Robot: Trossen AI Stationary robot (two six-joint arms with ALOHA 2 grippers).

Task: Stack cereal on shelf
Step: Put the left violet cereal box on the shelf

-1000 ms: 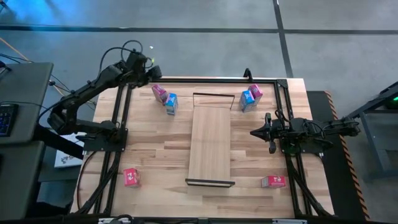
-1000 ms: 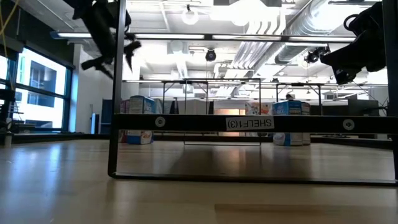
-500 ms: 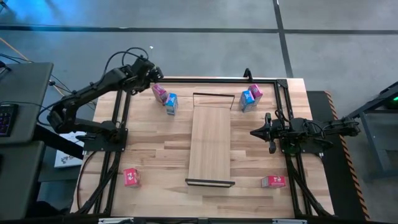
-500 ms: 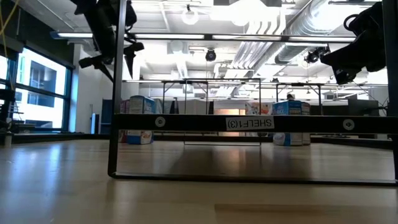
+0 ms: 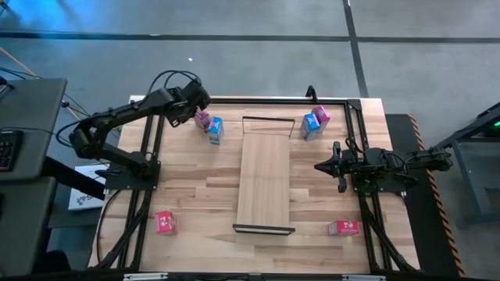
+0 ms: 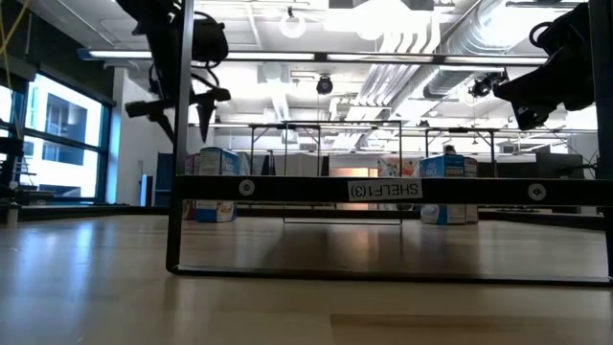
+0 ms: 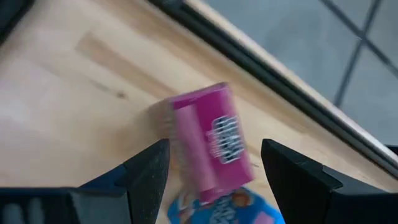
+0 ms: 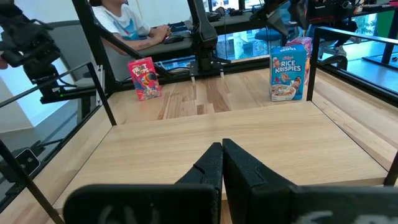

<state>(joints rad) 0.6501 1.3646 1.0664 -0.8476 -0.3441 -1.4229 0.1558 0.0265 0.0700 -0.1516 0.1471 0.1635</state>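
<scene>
The shelf (image 5: 264, 183) is a long light-wood board with black wire frames at both short ends, lying mid-table. A pink box (image 5: 201, 119) and a light blue box (image 5: 215, 129) stand at the far left; another blue box (image 5: 310, 126) and pink box (image 5: 321, 116) stand at the far right. Two red boxes (image 5: 164, 222) (image 5: 343, 227) lie near the front corners. My left gripper (image 5: 194, 100) is open above the far-left pink box (image 7: 211, 143), touching nothing. My right gripper (image 5: 319, 165) is shut and empty, right of the shelf.
Black metal frame rails (image 5: 152, 156) (image 5: 367, 211) run along the table's left, right and far sides. A person sits beyond the table in the right wrist view (image 8: 121, 18). Bare wood lies between the shelf and the boxes.
My left gripper has moved a little nearer, above the far-left pink box, and it has come lower. No box has moved.
</scene>
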